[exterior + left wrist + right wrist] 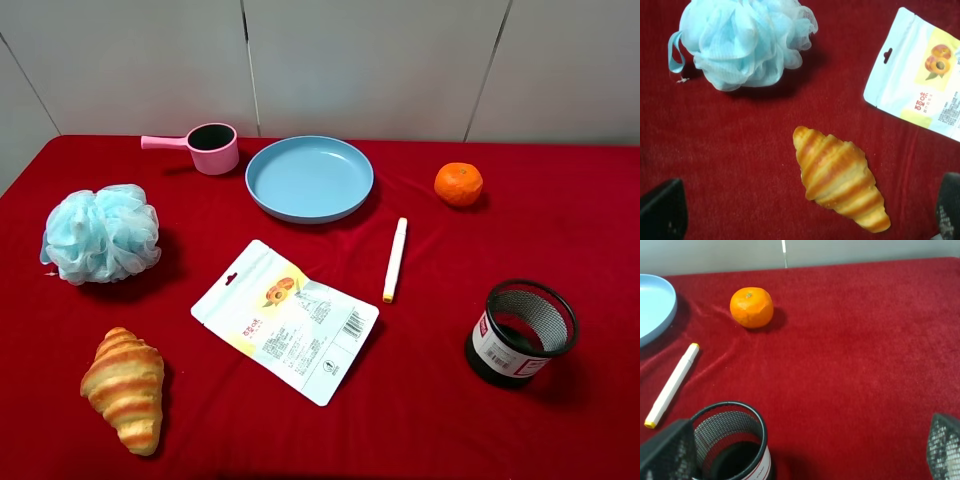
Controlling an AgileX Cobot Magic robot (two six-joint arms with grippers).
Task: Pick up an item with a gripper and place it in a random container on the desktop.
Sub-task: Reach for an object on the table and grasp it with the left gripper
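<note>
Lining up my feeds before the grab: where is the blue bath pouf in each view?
Exterior high: bath pouf at the left side, behind the croissant.
Left wrist: bath pouf beyond the croissant, apart from it.
Right wrist: not in view.
Shared landmark: the croissant, in those two views.

A: What sort of place is this?
B: A lab or test bench, I'd say, not a home. The table [560,240], covered in red, is backed by a plain white panelled wall [370,60].
A: Why not a kitchen?
B: The things don't belong together: a pouf [100,233], a croissant [125,388], a plate [309,179], a pink cup [212,148], an orange [458,184], a marker [395,259], a snack packet [285,320] and a mesh cup [520,333], each laid apart like samples.
A: And the camera looks down on it from high up.
</note>
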